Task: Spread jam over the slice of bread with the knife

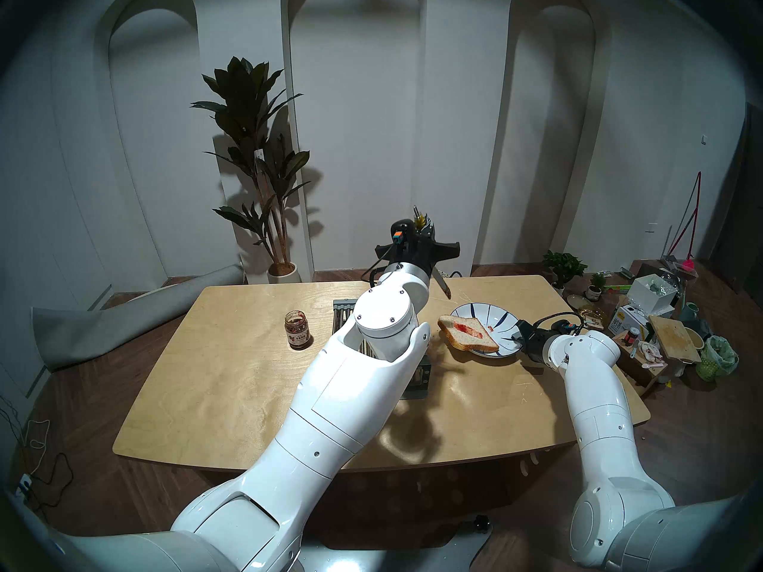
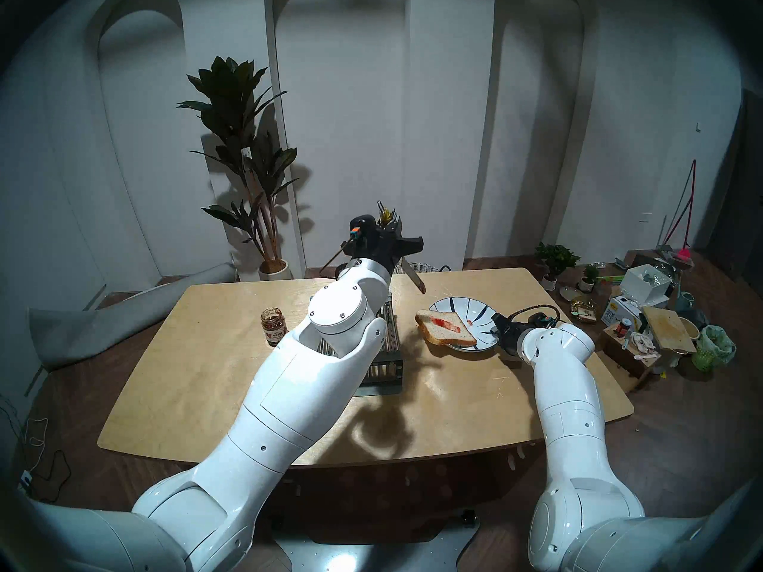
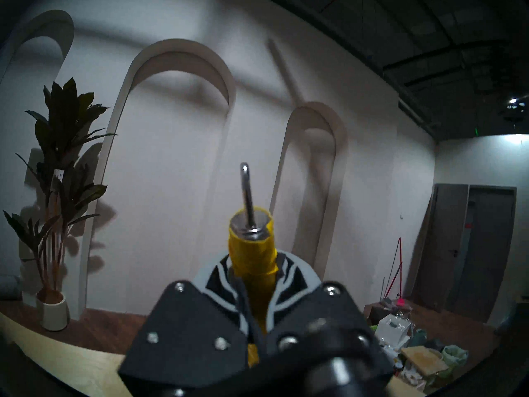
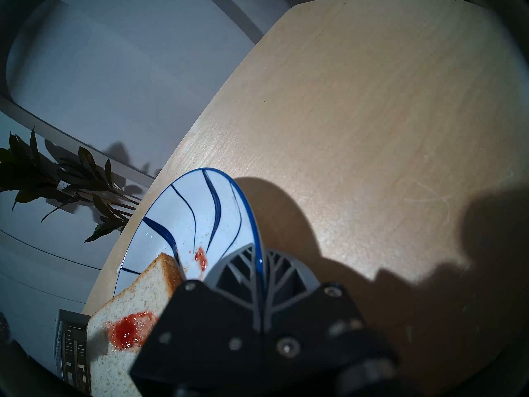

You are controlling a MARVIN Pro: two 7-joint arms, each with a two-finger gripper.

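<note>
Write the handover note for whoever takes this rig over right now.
Left end effector: shut on the knife, raised above the table's far side, blade pointing down.
Right end effector: shut on the rim of the plate, holding it steady.
Slice of bread: partly on the plate, overhanging its left edge.
Jam jar: open, on the table left of the grey rack.
Done: a red streak of jam on the middle of the slice; a small smear on the plate.
Left: most of the slice is still bare, so more spreading is probably needed.
</note>
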